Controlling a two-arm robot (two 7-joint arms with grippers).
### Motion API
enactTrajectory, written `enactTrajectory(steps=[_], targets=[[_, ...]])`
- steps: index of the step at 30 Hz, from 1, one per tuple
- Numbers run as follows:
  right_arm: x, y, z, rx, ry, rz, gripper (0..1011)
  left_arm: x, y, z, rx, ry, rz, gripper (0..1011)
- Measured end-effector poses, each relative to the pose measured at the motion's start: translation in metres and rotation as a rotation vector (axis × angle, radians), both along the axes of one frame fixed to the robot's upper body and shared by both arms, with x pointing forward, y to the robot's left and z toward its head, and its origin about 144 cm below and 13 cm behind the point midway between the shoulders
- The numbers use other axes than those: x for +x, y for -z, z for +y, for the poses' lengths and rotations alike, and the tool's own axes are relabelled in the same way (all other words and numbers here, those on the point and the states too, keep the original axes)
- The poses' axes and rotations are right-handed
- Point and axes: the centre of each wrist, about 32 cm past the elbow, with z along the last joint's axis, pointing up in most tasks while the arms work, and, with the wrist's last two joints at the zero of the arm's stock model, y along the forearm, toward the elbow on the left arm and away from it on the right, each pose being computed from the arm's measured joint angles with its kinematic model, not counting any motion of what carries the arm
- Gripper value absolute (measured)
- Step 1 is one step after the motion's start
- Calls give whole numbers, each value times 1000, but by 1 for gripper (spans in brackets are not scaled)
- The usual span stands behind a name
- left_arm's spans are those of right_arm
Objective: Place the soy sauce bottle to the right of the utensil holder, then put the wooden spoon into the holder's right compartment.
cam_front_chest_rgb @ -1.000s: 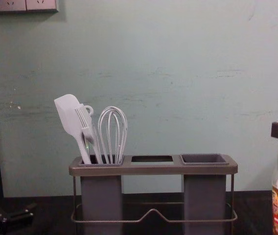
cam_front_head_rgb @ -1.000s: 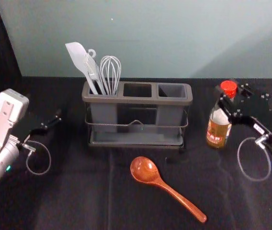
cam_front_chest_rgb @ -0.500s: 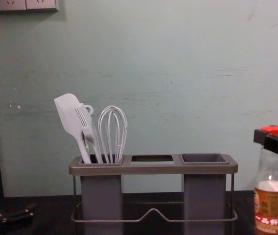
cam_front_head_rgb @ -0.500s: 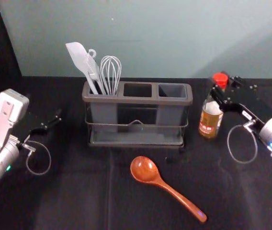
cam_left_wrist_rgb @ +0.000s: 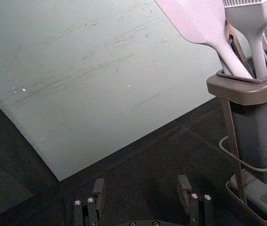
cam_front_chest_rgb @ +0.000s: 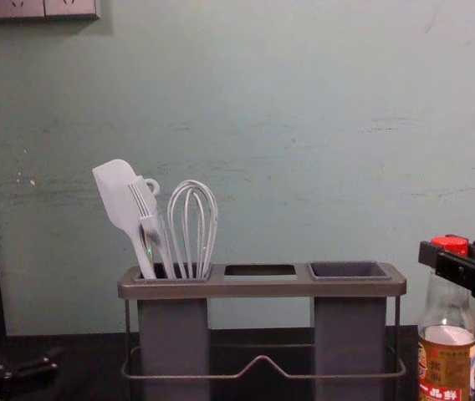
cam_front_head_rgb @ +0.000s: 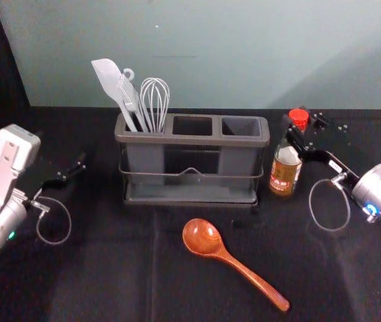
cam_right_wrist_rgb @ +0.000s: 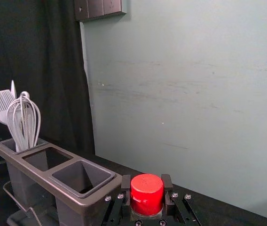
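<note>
The right gripper (cam_right_wrist_rgb: 146, 181) pinches the bottle (cam_front_head_rgb: 284, 176) about its red cap (cam_right_wrist_rgb: 147, 194), just beside the holder (cam_front_head_rgb: 192, 140) on its right; the bottle is roughly upright, and whether its base bears on the table cannot be told. The placing step appears nearly complete. Release above the surface would let the bottle drop or rock, since the grip is at the top and the weight lies below. Further travel toward the holder could knock its end or wire frame (cam_front_chest_rgb: 262, 359); a finger catching the cap on withdrawal could tip the bottle. The spoon (cam_front_head_rgb: 204, 238) lies in front of the holder, bowl toward it, handle slanting toward the near right. The spatula (cam_front_head_rgb: 110, 77), brush (cam_front_chest_rgb: 147, 209) and whisk (cam_front_head_rgb: 155, 100) stand in the left compartment, away from the spoon's goal, the right compartment (cam_front_head_rgb: 241, 127). The bottle and right arm stand close to that goal and may crowd an approach from the right. The left gripper (cam_left_wrist_rgb: 141, 181) is idle left of the holder, fingers spread.
</note>
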Motion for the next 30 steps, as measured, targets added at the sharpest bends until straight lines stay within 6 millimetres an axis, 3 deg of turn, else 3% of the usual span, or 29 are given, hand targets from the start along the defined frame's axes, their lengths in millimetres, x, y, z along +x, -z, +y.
enactTrajectory(steps=[23,30], targets=[[3,11,5,5,-17,-11,392,0,0,0,0,0,0,1000],[1,12,5,22,-7,-18,627,0,0,0,0,0,0,1000]])
